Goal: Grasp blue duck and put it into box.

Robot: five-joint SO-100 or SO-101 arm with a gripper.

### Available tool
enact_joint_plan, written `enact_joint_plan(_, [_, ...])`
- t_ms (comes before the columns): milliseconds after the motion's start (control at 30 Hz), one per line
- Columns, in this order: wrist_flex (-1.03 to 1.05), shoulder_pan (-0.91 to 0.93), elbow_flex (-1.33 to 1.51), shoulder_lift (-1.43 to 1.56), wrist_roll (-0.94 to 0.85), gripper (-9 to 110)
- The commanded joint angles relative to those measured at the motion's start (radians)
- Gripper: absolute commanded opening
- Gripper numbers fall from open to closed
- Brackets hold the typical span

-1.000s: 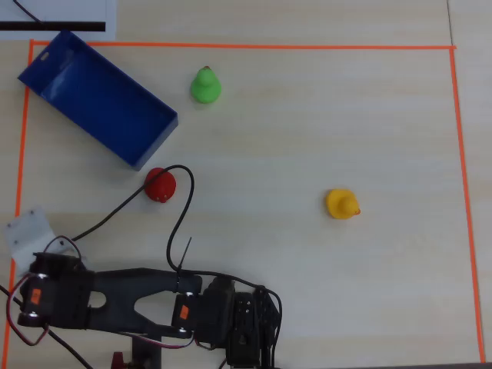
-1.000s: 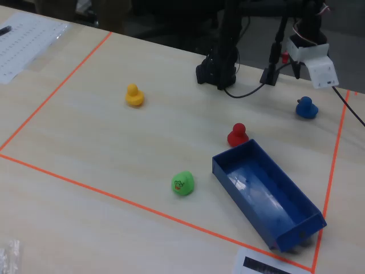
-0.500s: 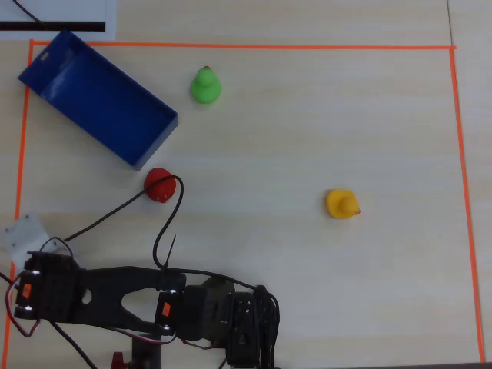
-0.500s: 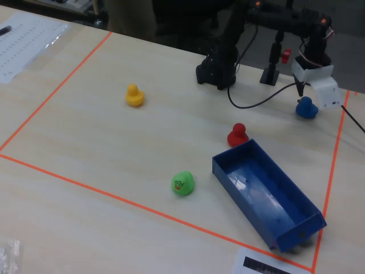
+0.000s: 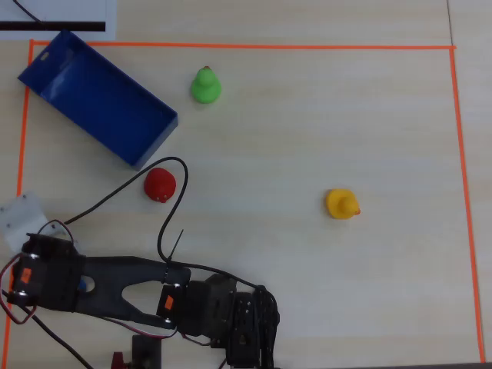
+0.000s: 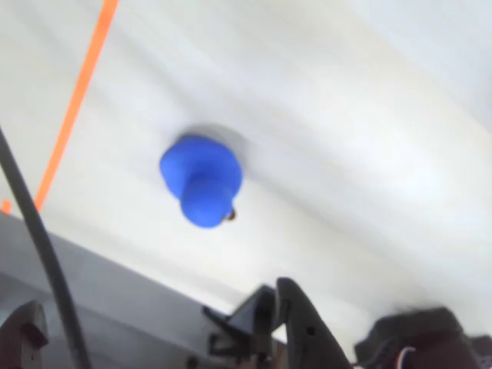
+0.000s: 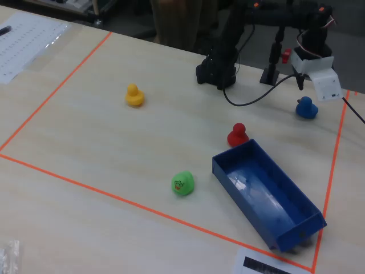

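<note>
The blue duck (image 6: 201, 181) lies on the pale table near the orange tape line, ahead of my gripper (image 6: 157, 327) in the wrist view. The jaws stand wide apart and empty, one finger at the lower left and one at the lower middle. In the fixed view the gripper (image 7: 304, 85) hangs just above and behind the blue duck (image 7: 306, 107), apart from it. The box (image 5: 100, 96) is a dark blue shallow tray at the upper left of the overhead view, and it is empty in the fixed view (image 7: 268, 197). The arm hides the duck in the overhead view.
A red duck (image 5: 160, 184) sits close to the box's near end. A green duck (image 5: 206, 85) and a yellow duck (image 5: 341, 204) stand farther off. A black cable (image 5: 173, 207) loops beside the red duck. Orange tape (image 5: 246, 47) borders the work area.
</note>
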Motion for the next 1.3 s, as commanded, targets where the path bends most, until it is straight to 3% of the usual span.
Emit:
enact_joint_plan(0, [0.006, 0.018, -0.002, 0.052, -0.002, 37])
enact_joint_plan(533, [-0.287, 0.087, 0.502, 0.176, -0.017, 38])
enact_joint_plan(867, [-0.29, -0.018, 0.541, 0.25, 0.077, 38])
enact_joint_plan(1267, [-0.491, -0.02, 0.707, 0.256, 0.143, 40])
